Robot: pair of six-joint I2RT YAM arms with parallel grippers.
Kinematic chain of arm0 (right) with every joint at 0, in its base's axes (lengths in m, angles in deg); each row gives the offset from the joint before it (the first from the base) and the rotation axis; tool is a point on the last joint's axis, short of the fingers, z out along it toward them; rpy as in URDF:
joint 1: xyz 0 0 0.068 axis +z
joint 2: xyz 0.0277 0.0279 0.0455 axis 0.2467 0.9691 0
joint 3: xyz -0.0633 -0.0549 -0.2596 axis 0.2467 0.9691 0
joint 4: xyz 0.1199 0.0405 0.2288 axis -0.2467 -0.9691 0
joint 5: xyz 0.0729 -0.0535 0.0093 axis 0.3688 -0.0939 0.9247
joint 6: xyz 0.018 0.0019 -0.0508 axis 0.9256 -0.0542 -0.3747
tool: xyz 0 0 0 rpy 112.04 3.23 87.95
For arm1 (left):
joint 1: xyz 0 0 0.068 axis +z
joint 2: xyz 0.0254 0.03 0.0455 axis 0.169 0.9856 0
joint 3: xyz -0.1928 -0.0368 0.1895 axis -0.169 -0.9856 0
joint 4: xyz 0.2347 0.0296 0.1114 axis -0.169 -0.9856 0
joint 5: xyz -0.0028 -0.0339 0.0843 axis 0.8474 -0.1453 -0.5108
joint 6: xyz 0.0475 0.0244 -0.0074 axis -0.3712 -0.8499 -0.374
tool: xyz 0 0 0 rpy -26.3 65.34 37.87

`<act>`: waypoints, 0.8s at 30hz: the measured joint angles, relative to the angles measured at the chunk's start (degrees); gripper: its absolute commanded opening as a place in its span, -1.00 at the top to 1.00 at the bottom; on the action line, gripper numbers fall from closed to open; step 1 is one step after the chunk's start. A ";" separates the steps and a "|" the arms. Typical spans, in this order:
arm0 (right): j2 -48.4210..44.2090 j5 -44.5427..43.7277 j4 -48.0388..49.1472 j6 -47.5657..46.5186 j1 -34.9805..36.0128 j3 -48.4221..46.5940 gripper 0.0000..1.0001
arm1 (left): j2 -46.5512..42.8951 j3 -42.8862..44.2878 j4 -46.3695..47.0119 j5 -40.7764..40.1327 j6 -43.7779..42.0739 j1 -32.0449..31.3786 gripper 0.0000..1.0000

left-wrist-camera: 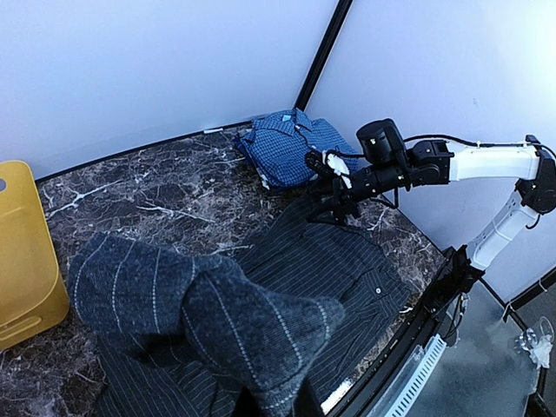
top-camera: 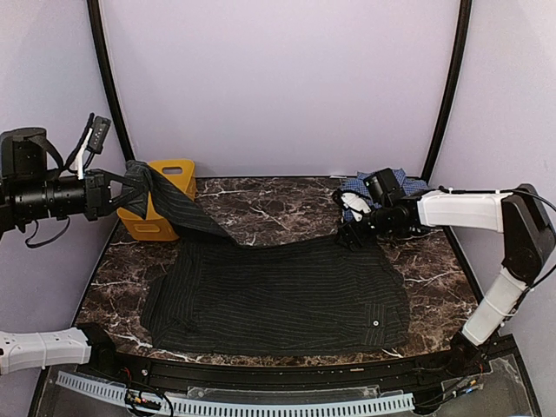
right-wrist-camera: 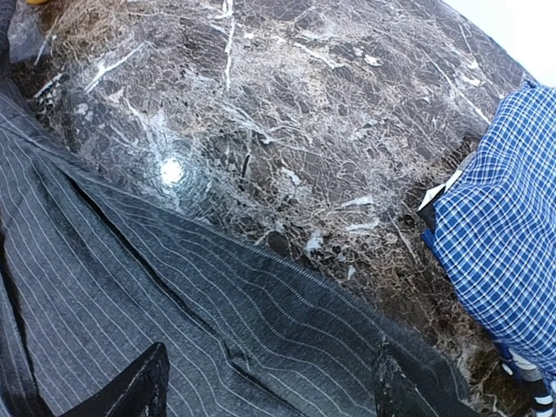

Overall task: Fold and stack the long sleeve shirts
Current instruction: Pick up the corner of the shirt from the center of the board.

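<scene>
- Top view: we find the black pinstriped shirt [top-camera: 278, 295] spread flat across the middle of the desk [top-camera: 287, 204]. One sleeve is lifted off to the far left, drawn up in front of the yellow basket [top-camera: 143, 224].
- Top view: the left claw [top-camera: 124, 193] is clenched on the end of that sleeve and holds it above the desk's left edge, beside the basket.
- Top view: the right claw [top-camera: 347, 234] sits low at the black shirt's far right corner. The blue checked shirt [top-camera: 404, 184] lies bunched in the desk's far right corner, just behind the right arm.
- Left wrist view: striped cloth is bunched close against the lens and hides the fingers. The rest of the shirt drops away onto the desk. The basket is at the left edge and the blue shirt at the far corner.
- Right wrist view: we see both fingers [right-wrist-camera: 143, 391] standing wide apart at the bottom edge with nothing between them, so this claw is released. Black cloth lies beneath them. The blue checks are at the right edge, with bare desk between the two shirts.
</scene>
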 measured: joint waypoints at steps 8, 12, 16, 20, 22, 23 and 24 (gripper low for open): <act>3.74 -1.77 0.31 -4.20 0.00 -1.25 -0.55 | -0.11 3.02 -2.34 -1.49 -0.61 0.00 1.00; 4.85 -2.40 0.35 -6.08 0.00 -2.14 -0.54 | -0.31 3.08 -3.23 -2.05 -0.61 0.00 1.00; 5.38 -2.38 -0.22 -7.74 0.00 -2.89 -0.53 | -0.28 3.08 -3.54 -2.82 -0.63 0.00 1.00; 6.95 -1.92 -1.29 -8.98 0.00 -4.42 -0.42 | -0.24 3.08 -3.74 -3.61 -0.68 0.00 1.00; 7.76 -1.57 -2.27 -9.64 0.00 -5.07 -0.30 | -0.17 3.08 -4.11 -4.09 -0.72 0.00 1.00; 8.02 -1.40 -2.78 -9.79 0.00 -5.22 -0.23 | -0.11 3.08 -4.28 -4.35 -0.79 0.00 1.00; 8.15 -1.25 -3.39 -9.88 0.00 -5.27 -0.17 | -0.07 3.08 -4.37 -4.57 -0.85 0.00 1.00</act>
